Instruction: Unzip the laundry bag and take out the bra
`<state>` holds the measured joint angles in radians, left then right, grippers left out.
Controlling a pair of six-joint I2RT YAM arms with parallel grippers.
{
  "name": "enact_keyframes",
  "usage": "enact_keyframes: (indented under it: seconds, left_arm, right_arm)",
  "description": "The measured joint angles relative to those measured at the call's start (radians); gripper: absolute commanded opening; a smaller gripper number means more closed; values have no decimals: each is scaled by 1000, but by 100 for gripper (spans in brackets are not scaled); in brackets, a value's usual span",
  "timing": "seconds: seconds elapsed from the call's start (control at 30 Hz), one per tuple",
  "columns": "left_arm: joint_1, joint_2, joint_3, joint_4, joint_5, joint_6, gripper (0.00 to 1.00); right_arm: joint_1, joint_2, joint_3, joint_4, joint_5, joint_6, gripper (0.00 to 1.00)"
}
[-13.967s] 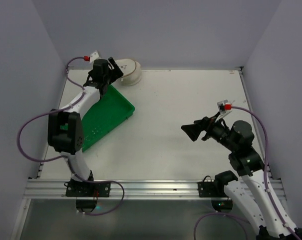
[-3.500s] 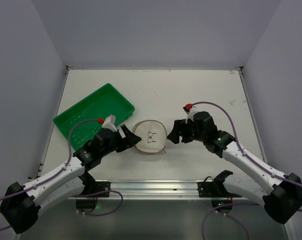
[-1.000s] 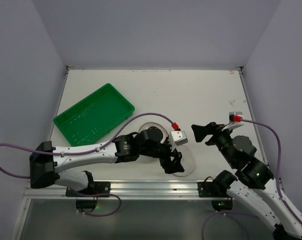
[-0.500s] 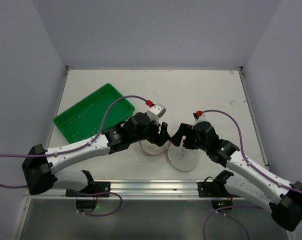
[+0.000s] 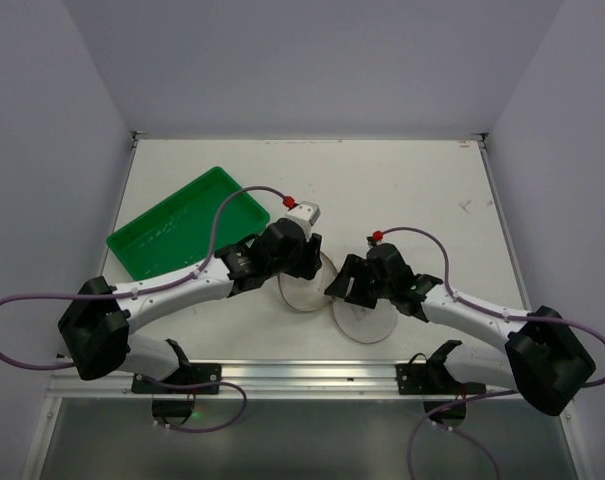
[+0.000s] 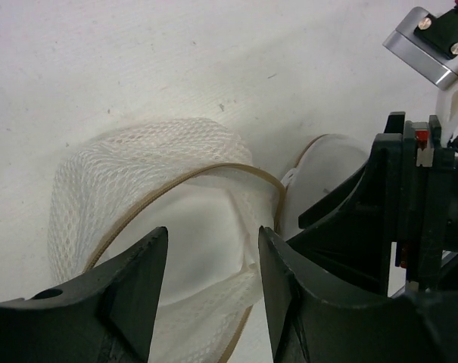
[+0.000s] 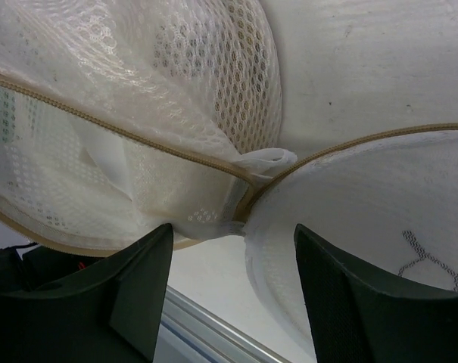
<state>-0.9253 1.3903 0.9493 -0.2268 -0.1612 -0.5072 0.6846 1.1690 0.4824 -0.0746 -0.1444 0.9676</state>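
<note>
The round, off-white mesh laundry bag (image 5: pixel 367 320) lies folded open in two halves on the white table (image 5: pixel 402 190), and the left gripper (image 6: pixel 213 302) and right gripper (image 7: pixel 236 302) hover over it with fingers apart, gripping nothing, probably ready to reach inside for the bra, which I cannot make out

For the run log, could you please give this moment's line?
laundry bag: unzipped, halves spread | left gripper: open above one half | right gripper: open above their join

White arms (image 5: pixel 172 290), black joints (image 5: pixel 92 330), purple cables (image 5: pixel 32 297)
</note>
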Motion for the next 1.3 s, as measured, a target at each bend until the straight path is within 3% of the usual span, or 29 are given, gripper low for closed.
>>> enact_keyframes:
  seconds: [0.1,0.4,0.63,0.87,0.97,1.0,1.07,1.13,1.3]
  left_arm:
    - [0,0,-16,2,-3,-7,54]
    - [3,5,-67,0,-5,-17,54]
    - [6,5,-67,1,-3,-25,55]
    - [8,5,-68,1,-4,-34,55]
    - [8,5,-74,1,-4,-40,55]
    - [8,5,-76,2,-4,-43,55]
    - [8,5,-77,1,-4,-51,55]
    - [9,5,-77,1,-4,-53,55]
    - [18,5,-77,1,-4,-58,55]
  right_arm:
    - [-6,43,0,47,-18,10,61]
    - [-21,119,0,83,-31,15,13]
    - [-35,119,0,78,-15,17,0]
    - [-46,62,2,44,56,11,0]
    - [-52,37,14,18,82,-19,18]
    - [-54,34,22,14,87,-36,33]
    - [-56,32,43,7,100,-76,43]
    - [-58,32,62,7,100,-117,48]
    - [-76,72,106,26,59,-212,47]
